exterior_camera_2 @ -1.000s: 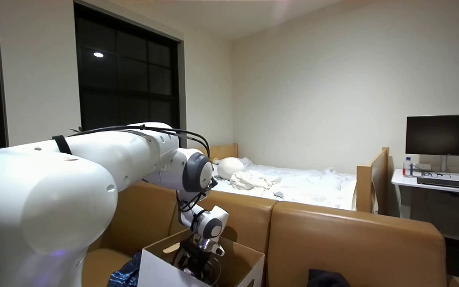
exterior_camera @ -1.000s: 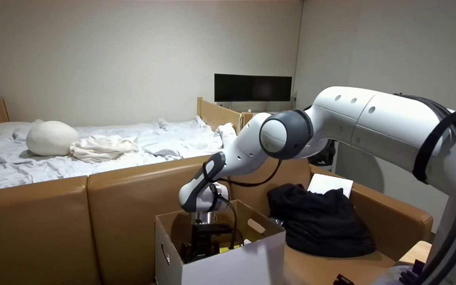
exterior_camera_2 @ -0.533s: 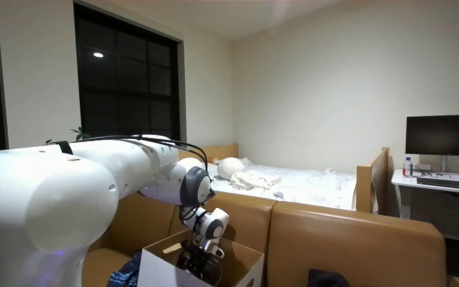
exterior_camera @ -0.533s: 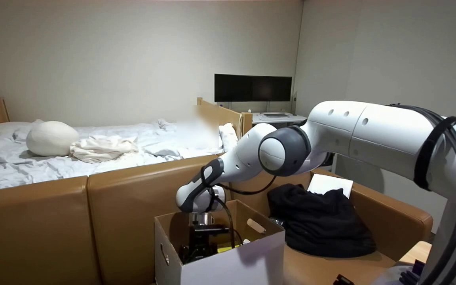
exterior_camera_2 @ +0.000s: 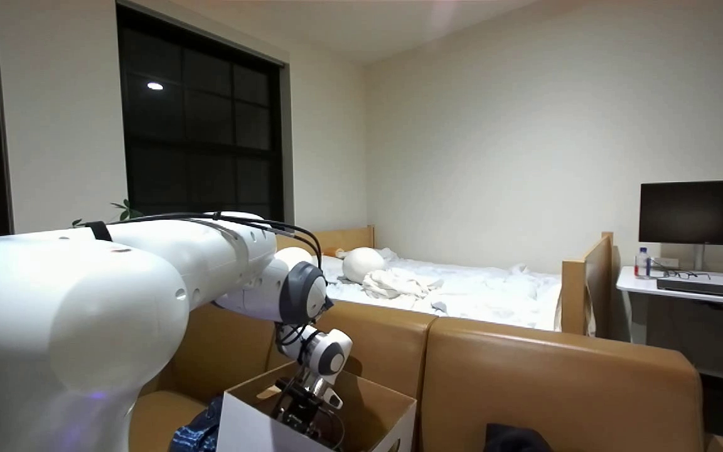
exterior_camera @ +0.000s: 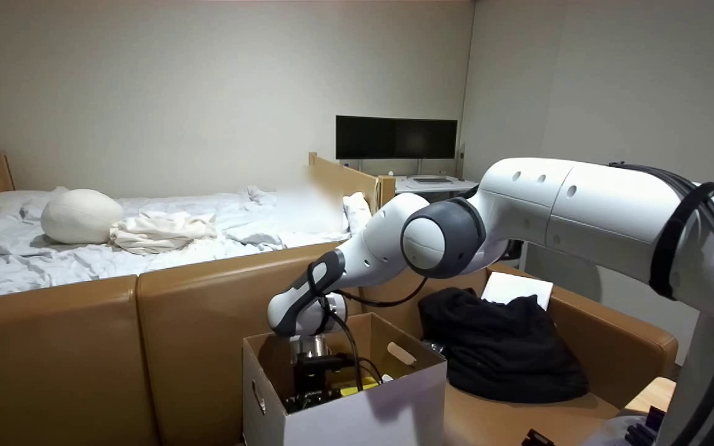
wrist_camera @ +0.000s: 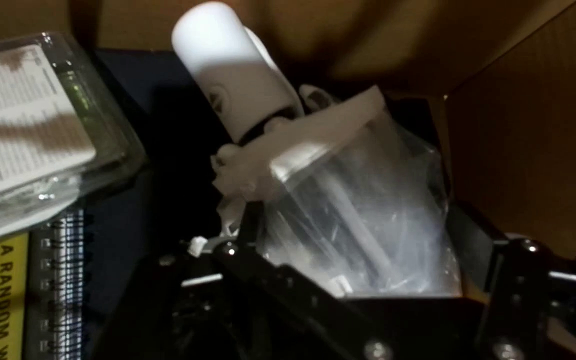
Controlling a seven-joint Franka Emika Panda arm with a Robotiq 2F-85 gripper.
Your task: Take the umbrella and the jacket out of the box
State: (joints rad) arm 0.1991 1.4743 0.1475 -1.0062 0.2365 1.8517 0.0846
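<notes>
The jacket (exterior_camera: 506,353) is a bulky heap of soft black fabric, slumped in folds on the brown couch (exterior_camera: 220,316). It lies outside the box (exterior_camera: 363,409), to its right in an exterior view, with a flat white square (exterior_camera: 521,286) behind it. Where the umbrella is cannot be told.

A dark blue patterned thing (exterior_camera_2: 197,433) shows just left of the box in an exterior view. The box is white outside and brown within; its walls stand around the gripper (wrist_camera: 362,227). Inside lie a white cylinder (wrist_camera: 233,75), a clear plastic bag (wrist_camera: 368,215), a clear package (wrist_camera: 43,130) with print on it, and a yellow-covered spiral notebook (wrist_camera: 13,295) partly hidden by the package.

The jaws are spread wide, one at each side of the bag, gripping nothing; whether either touches it cannot be told. The jacket is well apart from the gripper, beyond the box's wall.
</notes>
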